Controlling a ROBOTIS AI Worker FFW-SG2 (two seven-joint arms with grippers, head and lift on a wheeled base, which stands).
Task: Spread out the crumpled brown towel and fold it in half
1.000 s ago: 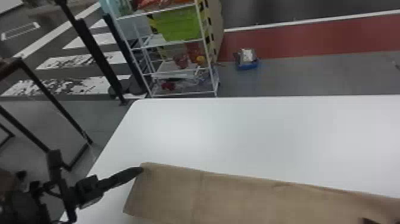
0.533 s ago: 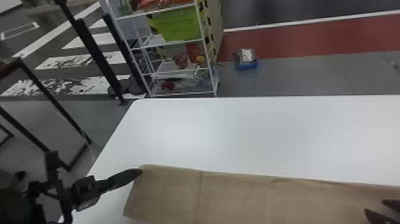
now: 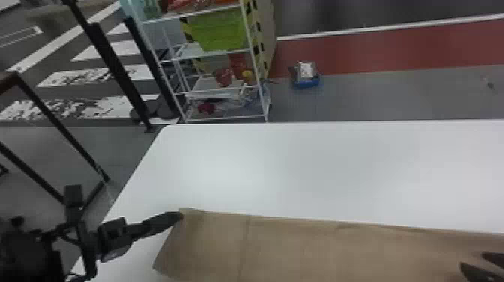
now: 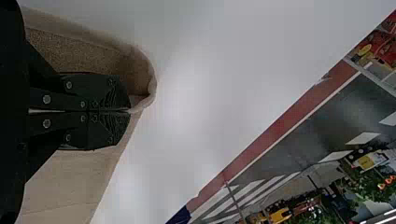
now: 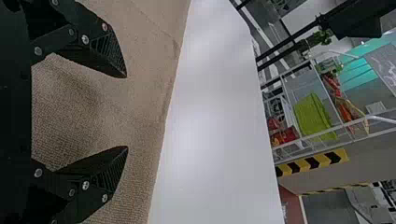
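The brown towel [image 3: 285,247] lies as a long, fairly flat band along the near part of the white table, with a crease near its left end. At its far left corner is my left gripper [image 3: 180,216]. In the left wrist view the left gripper [image 4: 130,111] is shut on the towel's edge [image 4: 135,60], which curls around the fingertips. My right gripper [image 3: 470,258] is over the towel's right part in the head view. The right wrist view has the right gripper [image 5: 127,112] open wide above the towel [image 5: 144,93], nothing between its fingertips.
The white table [image 3: 300,165] extends behind the towel, its left edge beside my left arm. Beyond its far edge stands a white wire shelf [image 3: 221,90] with a green bin. A dark frame [image 3: 56,127] stands on the floor at the left.
The right gripper has risen a little over the towel. The towel's far edge on the right has shifted slightly. The left gripper has barely moved.
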